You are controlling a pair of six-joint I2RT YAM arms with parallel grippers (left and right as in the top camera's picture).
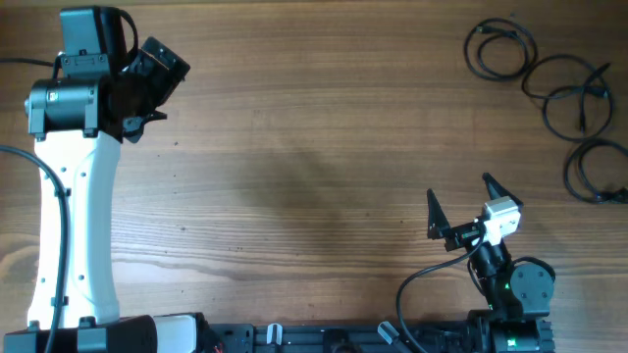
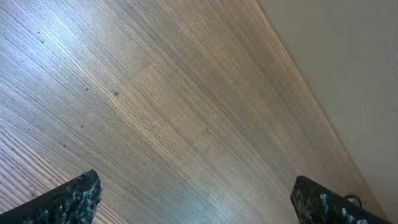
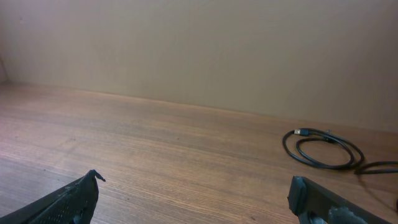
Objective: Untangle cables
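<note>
— So, what is sitting at the left?

— The left arm is stretching up the left side of the table, and the left gripper is hovering near the far left corner. In its wrist view the two fingers are standing wide apart with only bare wood showing between them. It is released and gripping nothing.

— And moving toward the middle?

— Plain wood grain is filling the centre. Right of centre, about midway from front to back, the right gripper is pointing toward the far side. Its jaws are spreading in a V, also released, and nothing is lying between them.

— Where are the cables?

— The cables are lying at the far right of the table as three loose black loops, running in a line from the far right corner toward the front along the right edge. They are lying well apart from both grippers. Neighbouring loops are sitting just beside each other, and I cannot tell whether they are touching. The right wrist view is catching one loop with its small plug, resting flat ahead and to the right, near the wall.
</note>
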